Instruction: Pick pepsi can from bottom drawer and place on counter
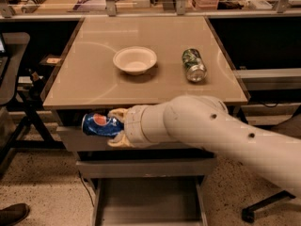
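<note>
Pick complete: pepsi can [98, 125] clamped in gripper [115, 126], left of centre, above open bottom drawer [146, 205]. Outstanding: raising, placing on counter [94, 81].

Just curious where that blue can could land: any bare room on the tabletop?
The gripper holds the pepsi can below the counter's front edge. Bare: the front strip before the bowl and green can, and the left side. Tightest between those two.
</note>
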Controlling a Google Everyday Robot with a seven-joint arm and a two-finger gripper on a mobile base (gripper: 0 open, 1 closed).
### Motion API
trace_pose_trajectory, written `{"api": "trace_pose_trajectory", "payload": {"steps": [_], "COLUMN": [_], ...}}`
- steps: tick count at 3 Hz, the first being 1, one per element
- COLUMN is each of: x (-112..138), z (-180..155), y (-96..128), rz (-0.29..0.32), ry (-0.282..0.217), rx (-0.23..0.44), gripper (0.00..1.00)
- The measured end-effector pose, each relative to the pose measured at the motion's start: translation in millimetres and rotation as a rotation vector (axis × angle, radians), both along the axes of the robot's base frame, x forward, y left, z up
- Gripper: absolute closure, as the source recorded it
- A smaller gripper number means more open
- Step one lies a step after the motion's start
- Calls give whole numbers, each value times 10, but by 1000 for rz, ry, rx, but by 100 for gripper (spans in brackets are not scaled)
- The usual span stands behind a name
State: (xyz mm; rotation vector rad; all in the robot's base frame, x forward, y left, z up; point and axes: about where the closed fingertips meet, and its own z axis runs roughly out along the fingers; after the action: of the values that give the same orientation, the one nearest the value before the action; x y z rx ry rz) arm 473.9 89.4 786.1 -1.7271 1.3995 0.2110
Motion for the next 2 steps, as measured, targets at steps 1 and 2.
{"api": "trace_pose_trajectory", "payload": {"steps": [1,2], "x": [245,466], "z": [310,783], "y": [39,-19], "rz": [4,-11], "ry": [-31,-92], "rx": [5,-23], "gripper": [100,100]}}
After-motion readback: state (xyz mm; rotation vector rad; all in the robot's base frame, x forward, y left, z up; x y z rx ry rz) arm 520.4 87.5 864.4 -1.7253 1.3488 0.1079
